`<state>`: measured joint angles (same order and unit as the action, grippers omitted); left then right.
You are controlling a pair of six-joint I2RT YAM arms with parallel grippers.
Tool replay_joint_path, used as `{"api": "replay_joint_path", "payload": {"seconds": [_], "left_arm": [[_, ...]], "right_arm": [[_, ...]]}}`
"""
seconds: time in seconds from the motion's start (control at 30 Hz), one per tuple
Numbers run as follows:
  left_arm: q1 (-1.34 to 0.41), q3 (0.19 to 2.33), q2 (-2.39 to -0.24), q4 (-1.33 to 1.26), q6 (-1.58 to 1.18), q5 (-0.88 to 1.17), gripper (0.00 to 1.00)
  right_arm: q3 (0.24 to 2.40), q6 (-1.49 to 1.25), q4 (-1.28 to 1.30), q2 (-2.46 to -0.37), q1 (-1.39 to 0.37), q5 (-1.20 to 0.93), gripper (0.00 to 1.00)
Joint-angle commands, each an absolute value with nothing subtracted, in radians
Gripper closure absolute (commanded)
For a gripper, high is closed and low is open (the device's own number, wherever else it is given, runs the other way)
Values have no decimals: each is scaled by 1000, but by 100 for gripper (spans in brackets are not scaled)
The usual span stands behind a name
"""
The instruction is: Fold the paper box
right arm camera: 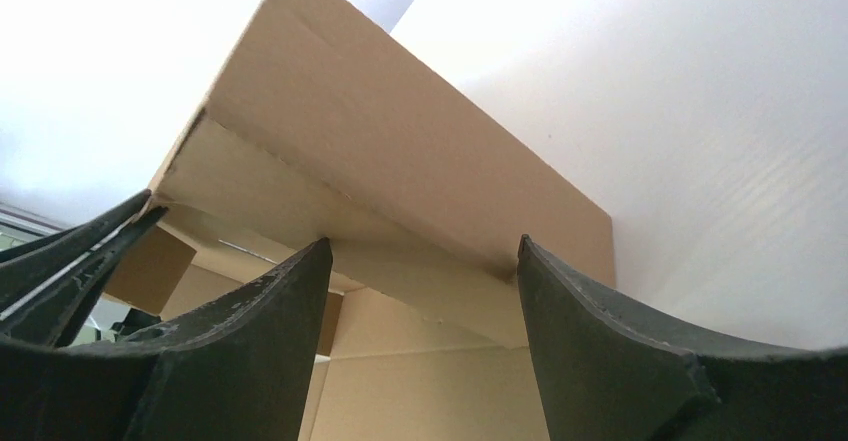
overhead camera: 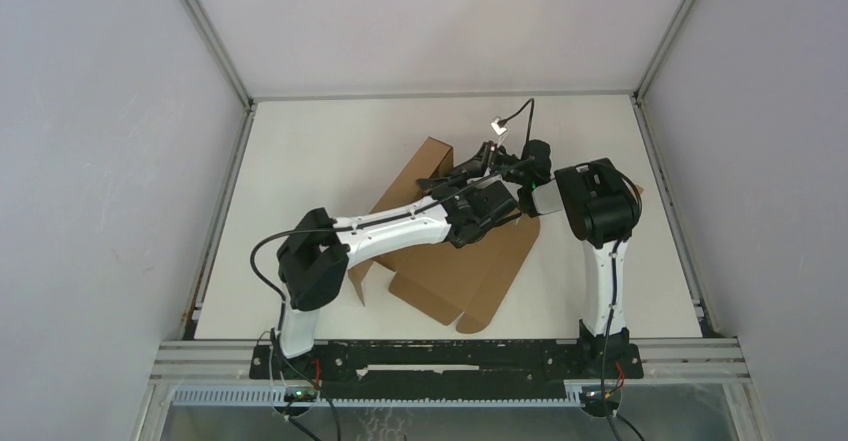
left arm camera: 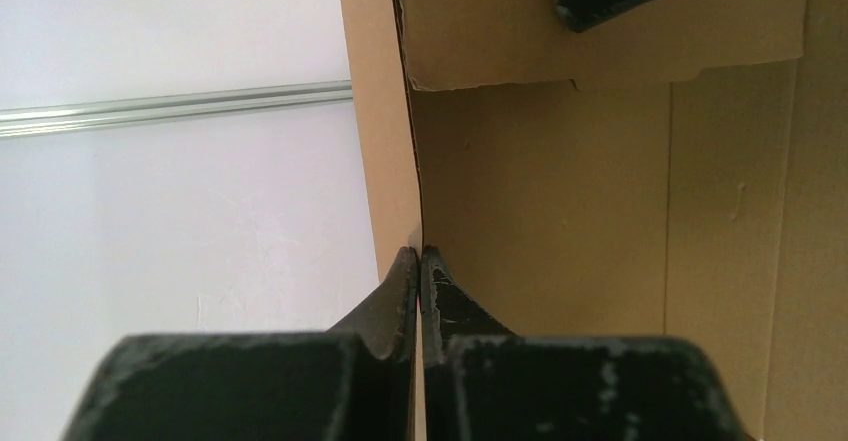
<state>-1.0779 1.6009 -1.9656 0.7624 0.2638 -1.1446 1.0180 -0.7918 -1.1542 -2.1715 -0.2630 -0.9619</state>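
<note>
The paper box is plain brown cardboard, lying partly folded in the middle of the table with one wall raised at its far end. My left gripper is shut on the thin edge of that upright wall, with the cardboard pinched between the fingertips. The box's inner panel fills the right of the left wrist view. My right gripper is open, its fingertips held apart just before a folded flap. They grip nothing. Both of the left gripper's fingers show at the left of the right wrist view.
The white table is ringed by grey walls and a metal frame rail. Both arms cross over the box at the table's centre. The box's loose flaps spread toward the near edge.
</note>
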Motion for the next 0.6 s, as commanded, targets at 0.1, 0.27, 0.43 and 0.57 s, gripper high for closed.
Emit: {"api": "replay_joint_path", "payload": {"seconds": [0.1, 0.27, 0.43, 0.57], "left_arm": [[-1093, 1557, -1927, 687, 271, -1017, 100], [-1094, 1554, -1915, 675, 282, -985, 100], [-1095, 1556, -1911, 669, 291, -969, 100], [-1095, 1553, -1904, 665, 296, -956, 100]], "right_arm": [[1124, -794, -1142, -2206, -278, -1030, 21], [1164, -730, -1021, -2206, -288, -1045, 25], [1178, -678, -933, -2194, -301, -1027, 35], [1177, -653, -888, -2184, -304, -1003, 46]]}}
